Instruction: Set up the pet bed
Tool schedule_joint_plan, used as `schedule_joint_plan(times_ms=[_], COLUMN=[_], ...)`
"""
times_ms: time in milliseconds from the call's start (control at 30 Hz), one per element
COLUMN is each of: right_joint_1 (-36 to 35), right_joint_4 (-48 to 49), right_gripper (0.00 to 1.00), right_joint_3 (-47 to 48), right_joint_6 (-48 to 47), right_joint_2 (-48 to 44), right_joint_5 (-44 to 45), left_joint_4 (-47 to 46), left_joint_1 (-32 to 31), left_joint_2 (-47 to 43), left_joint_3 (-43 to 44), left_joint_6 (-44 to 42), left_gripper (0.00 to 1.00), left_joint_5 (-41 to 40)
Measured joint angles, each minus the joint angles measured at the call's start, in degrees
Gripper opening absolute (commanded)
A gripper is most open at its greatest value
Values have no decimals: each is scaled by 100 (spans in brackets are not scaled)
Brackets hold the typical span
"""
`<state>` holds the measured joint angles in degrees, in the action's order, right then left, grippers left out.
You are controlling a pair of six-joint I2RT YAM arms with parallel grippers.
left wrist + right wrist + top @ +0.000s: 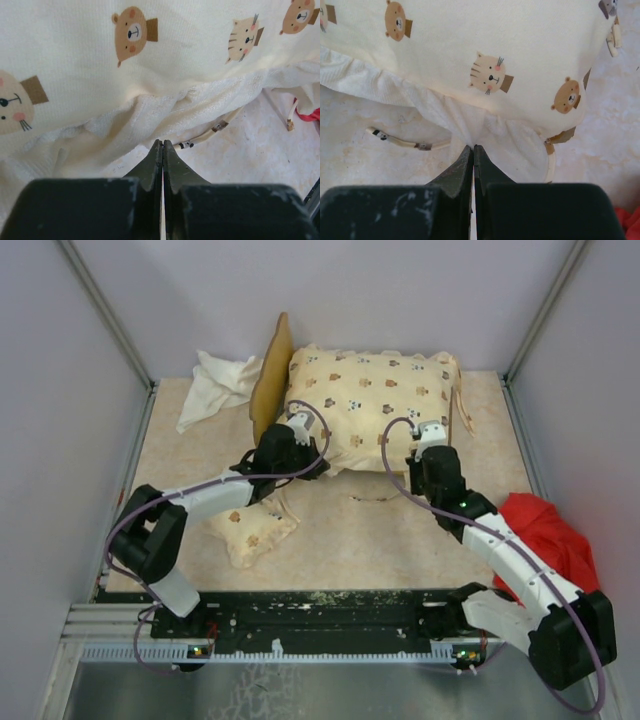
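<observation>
The cushion [375, 410] lies draped over the bed frame, with the headboard [270, 375] rising at the cushion's left end. Both arms reach to the cushion's near hem, we judge to tug it square. The right gripper [472, 148] has its jaws clenched on a tuck of that hem. The left gripper [162, 145] has its jaws pressed together there, but we cannot tell whether cloth is caught. The small pillow [252, 530] waits on the desk [350, 535], nearer us than the cushion's left corner.
</observation>
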<state>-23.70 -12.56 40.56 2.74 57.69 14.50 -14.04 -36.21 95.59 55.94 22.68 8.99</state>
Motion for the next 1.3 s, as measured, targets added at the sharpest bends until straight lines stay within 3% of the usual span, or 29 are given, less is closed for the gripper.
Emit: schedule_joint_plan(times_ms=[167,333,467,800,1033,1133,1300], right_joint_1=[28,37,46,61,61,63,63], right_joint_4=[-186,-199,-190,-70,24,66,133], right_gripper=[0,0,0,0,0,0,0], right_joint_3=[7,7,7,-7,-17,-68,-190], right_joint_6=[85,92,92,85,90,94,138], right_joint_2=[28,107,107,42,-33,-33,-85], right_joint_5=[72,-22,-68,-83,-55,-50,-66], left_joint_4=[302,509,339,-570,-503,-435,-494], left_joint_1=[11,26,13,-76,-79,-79,-79], left_joint_2=[-120,-201,-203,472,852,852,846], left_joint_3=[57,61,-37,-129,149,149,114], left_joint_6=[-46,-151,-144,114,219,190,227], left_gripper=[1,34,43,44,31,40,46], left_joint_5=[-70,-28,184,411,122,-35,-68])
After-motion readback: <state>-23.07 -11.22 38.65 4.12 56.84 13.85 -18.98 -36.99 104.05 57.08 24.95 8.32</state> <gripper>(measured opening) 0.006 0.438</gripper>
